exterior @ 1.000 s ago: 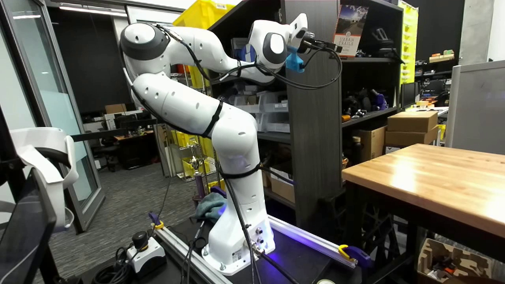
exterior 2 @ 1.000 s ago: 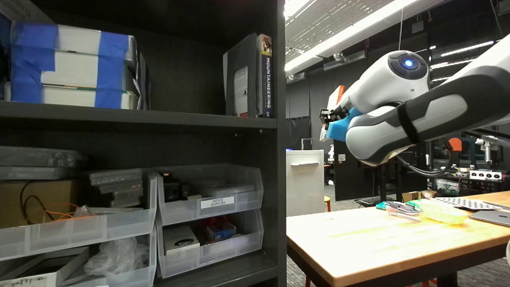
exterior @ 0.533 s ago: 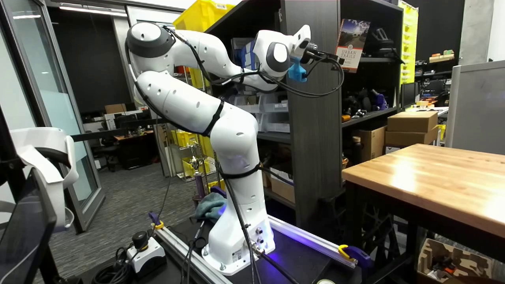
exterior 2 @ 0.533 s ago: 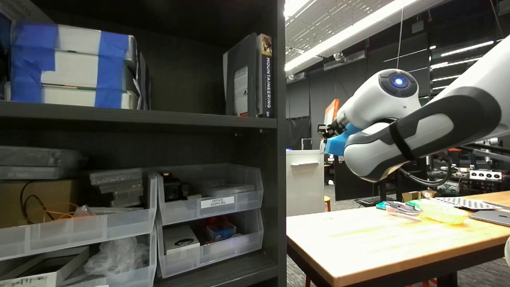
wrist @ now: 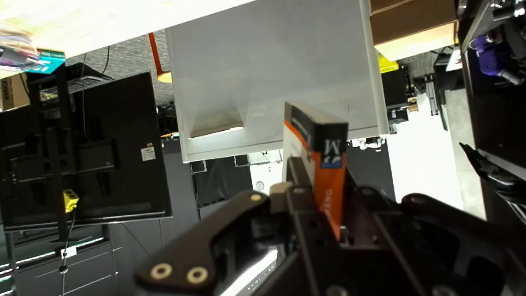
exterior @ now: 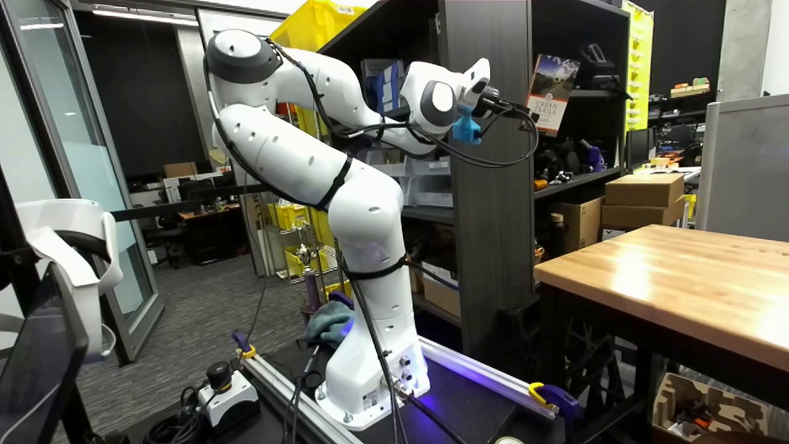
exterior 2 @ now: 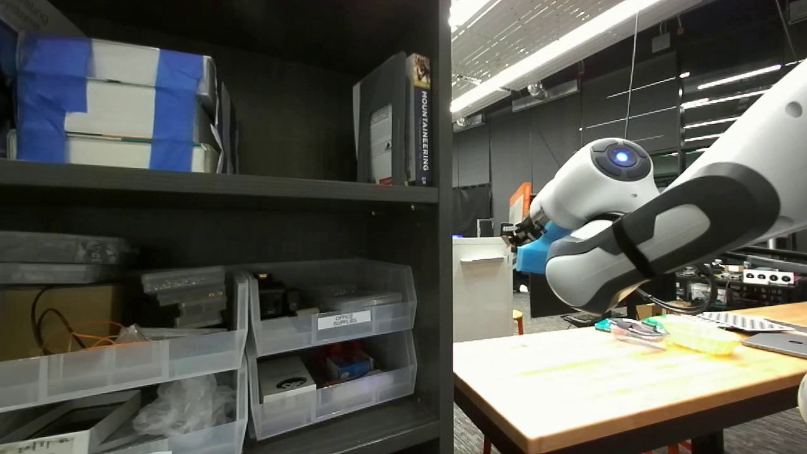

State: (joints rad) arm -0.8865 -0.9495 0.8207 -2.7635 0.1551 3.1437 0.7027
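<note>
Plainly, your gripper point(wrist: 323, 181) has a book point(wrist: 331, 170) pinched between its black fingers point(wrist: 298, 174): the wrist view puts one on each side of the orange spine, a grip too small to make out in the exterior views. What that close view keeps from you is the front; in an exterior view the cover point(exterior: 553, 92) reads "Urban Trails" below a road photo. You see the book there tilted, in the air, higher than the wooden table point(exterior: 672, 265). In an exterior view, just its orange edge point(exterior 2: 525, 192) and a pale strip show past the gripper. Near the gripper sits a blue bracket point(exterior 2: 539, 252), visible in both exterior views. Farther out, you look into the dark shelf unit point(exterior 2: 446, 265) in an exterior view: taped boxes point(exterior 2: 120, 104), an upright Mountaineering volume point(exterior 2: 421, 126) and a clear bin point(exterior 2: 340, 325) labelled office supplies. A grey laptop point(exterior 2: 778, 343) on the table appears in that view alone, while your wrist view, standing upside down, shows a large black screen point(wrist: 82, 160).
</note>
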